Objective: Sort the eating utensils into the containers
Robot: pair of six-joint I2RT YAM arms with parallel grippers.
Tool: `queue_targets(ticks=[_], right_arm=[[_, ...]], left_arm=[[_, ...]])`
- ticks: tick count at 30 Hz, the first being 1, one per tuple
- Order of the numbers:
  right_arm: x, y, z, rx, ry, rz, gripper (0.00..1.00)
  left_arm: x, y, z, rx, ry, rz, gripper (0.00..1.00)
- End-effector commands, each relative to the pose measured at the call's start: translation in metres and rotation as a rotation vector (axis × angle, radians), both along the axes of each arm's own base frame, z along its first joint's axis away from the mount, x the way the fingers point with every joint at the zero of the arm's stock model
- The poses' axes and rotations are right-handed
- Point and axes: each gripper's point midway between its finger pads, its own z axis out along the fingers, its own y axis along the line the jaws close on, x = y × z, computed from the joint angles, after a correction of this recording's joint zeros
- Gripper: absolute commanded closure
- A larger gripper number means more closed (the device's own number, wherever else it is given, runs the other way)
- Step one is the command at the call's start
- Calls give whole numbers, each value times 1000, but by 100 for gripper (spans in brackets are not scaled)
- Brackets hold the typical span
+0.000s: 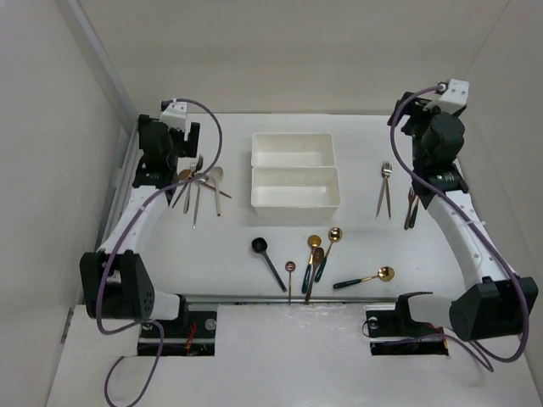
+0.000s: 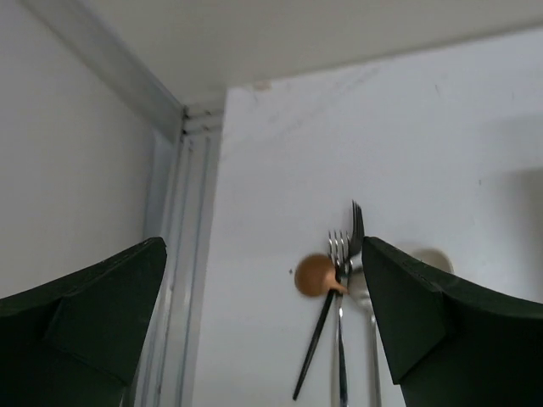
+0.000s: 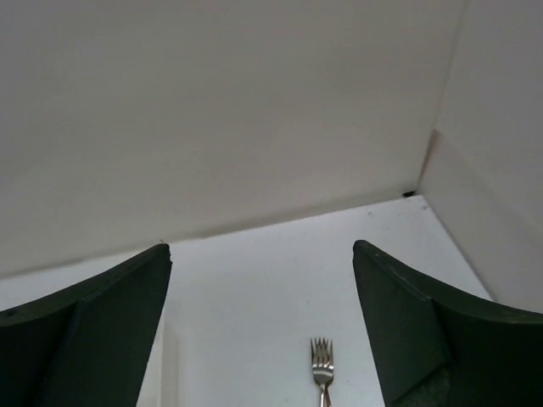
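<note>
**Q:** Left gripper (image 2: pixel 263 254)?
**A:** Jaws apart, above a copper spoon (image 2: pixel 314 275) crossing slim forks (image 2: pixel 340 250) at the table's (image 1: pixel 356 140) left.
**Q:** Right gripper (image 3: pixel 261 250)?
**A:** Also apart, over a silver fork (image 3: pixel 321 360). White bins (image 1: pixel 295 202) touch at centre. Gold spoons (image 1: pixel 334 233) and a black spoon (image 1: pixel 259 245) lie nearer the bases.

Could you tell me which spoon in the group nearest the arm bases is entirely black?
The black spoon, leftmost of that group: its bowl and handle are both dark, while the other spoons have gold or copper bowls.
</note>
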Motion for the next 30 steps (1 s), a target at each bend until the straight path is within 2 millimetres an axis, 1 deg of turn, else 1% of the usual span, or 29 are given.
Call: queue_targets(ticks=[1,2,3,4,5,6,7,8,9,10,11,12,13,14,15,17,18,19,21,22,23,24,25,26,27,29,30], right_arm=[[15,41,-63,7,230,222,11],[18,49,-70,17,244,264,16],[22,51,-70,28,247,281,23],[30,58,-81,39,273,314,27],[31,67,-88,41,290,369,30],[36,72,-83,40,282,392,31],[43,76,-93,52,306,410,31],[47,79,-95,53,311,425,31],[50,84,-91,65,304,445,33],[53,80,-95,69,317,436,33],[56,84,-103,100,337,453,33],[58,88,-102,111,335,473,33],[58,89,-101,124,335,473,33],[60,90,-109,154,352,470,33],[62,91,-115,167,364,468,33],[62,92,-115,187,364,467,34],[63,90,-124,209,383,451,34],[63,91,-124,219,383,451,34],[61,91,-134,236,404,447,36],[59,91,-129,247,395,447,36],[58,91,-134,249,405,446,36],[55,91,-136,258,408,444,36],[53,91,-130,257,396,446,36],[52,91,-137,259,410,444,36],[49,91,-137,269,410,443,37],[43,91,-131,268,397,445,37],[40,91,-134,268,402,444,37]], left_arm=[[-16,-19,-84,-72,440,-130,0],[-15,-10,-93,-108,503,-116,0],[-13,-7,-100,-134,560,-127,0],[-11,-5,-91,-168,613,-147,2],[-4,-2,-117,-239,703,-181,14],[0,0,-121,-252,733,-198,22],[14,-1,-108,-247,718,-220,29],[15,-1,-129,-263,787,-214,35],[20,-1,-130,-275,787,-207,37],[20,-11,-132,-308,804,-208,39],[20,-20,-133,-321,816,-222,39],[17,-41,-133,-321,831,-275,39],[13,-52,-139,-314,850,-295,39],[4,-64,-145,-288,867,-330,39],[-1,-87,-138,-232,845,-386,39],[-11,-105,-143,-150,845,-430,39],[-22,-110,-157,-119,876,-435,39],[-28,-116,-164,-83,897,-428,39],[-35,-113,-184,-91,952,-407,41],[-35,-110,-198,-82,983,-389,44],[-35,-108,-205,-96,1003,-358,44],[-33,-107,-209,-96,1009,-337,45],[-23,-107,-207,-96,988,-324,46],[-16,-101,-212,-103,985,-295,48],[-13,-103,-208,-123,974,-282,50],[0,-101,-202,-136,935,-273,52],[2,-102,-197,-145,915,-269,52]])
